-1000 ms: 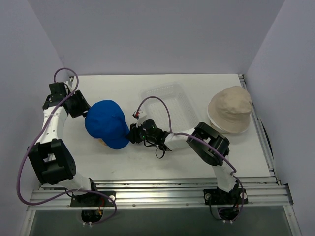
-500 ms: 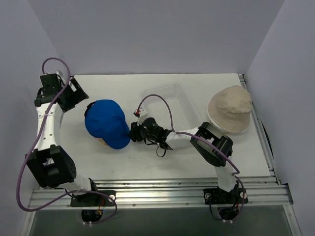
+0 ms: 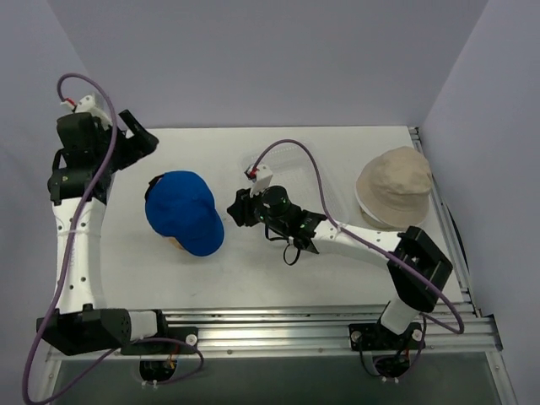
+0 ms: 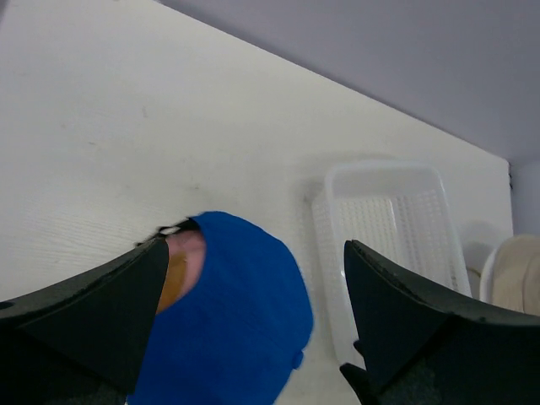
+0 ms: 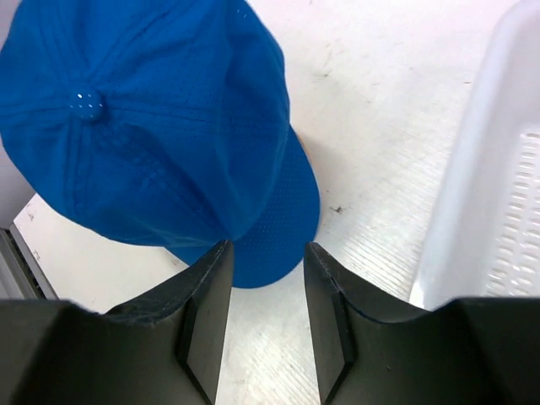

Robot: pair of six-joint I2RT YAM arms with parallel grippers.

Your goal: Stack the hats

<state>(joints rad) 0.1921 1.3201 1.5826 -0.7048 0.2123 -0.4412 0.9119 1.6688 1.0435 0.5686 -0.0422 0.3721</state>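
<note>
The bright blue cap [image 3: 184, 211] sits left of centre on the table, over something pink [image 4: 191, 253] and orange-brown that shows under its rear edge. The beige bucket hat [image 3: 394, 187] lies apart at the far right. My left gripper [image 3: 143, 139] hangs open above and behind the blue cap [image 4: 236, 329], holding nothing. My right gripper [image 3: 238, 211] is raised, just right of the blue cap's brim [image 5: 270, 211]. Its jaws stand apart with nothing between them, and the fingertips [image 5: 218, 253] are clear of the fabric.
A clear plastic lattice basket [image 3: 297, 173] stands behind my right arm, between the two hats, and its wall [image 5: 481, 169] is close on the right of my right gripper. The side walls of the enclosure are near both arms.
My left gripper has let go, opened wide and risen back to the far left, away from the blue cap. My right gripper has drawn back from the brim and opened slightly.
</note>
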